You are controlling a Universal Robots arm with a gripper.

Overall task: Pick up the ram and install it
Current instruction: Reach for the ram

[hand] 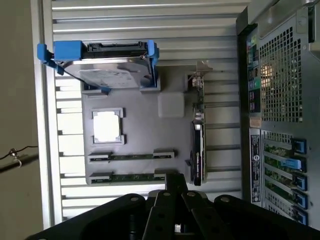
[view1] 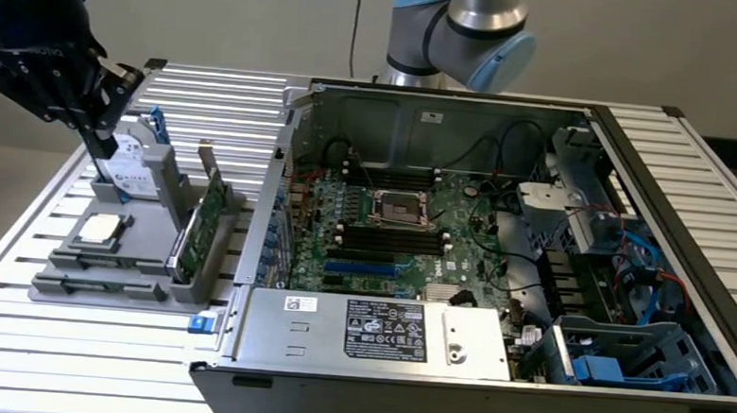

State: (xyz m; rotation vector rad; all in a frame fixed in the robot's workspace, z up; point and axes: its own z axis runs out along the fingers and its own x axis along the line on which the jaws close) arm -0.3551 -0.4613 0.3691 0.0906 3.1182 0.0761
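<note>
Approach stage, I judge: the closed, empty pincer (view1: 102, 155) hangs above the grey holder (view1: 212, 250) on the exterior view's left, the ram (hand: 132, 156) slotted at its near end; grasping needs opened jaws

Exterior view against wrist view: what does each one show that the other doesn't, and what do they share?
Exterior view: inside the open computer case, the green motherboard and silver power supply box. Wrist view: the case's perforated metal rear panel with blue slot clips. Both: the grey parts tray, its grey hard drive with blue rails, green expansion card and narrow green ram sticks, and the shut black gripper.
</note>
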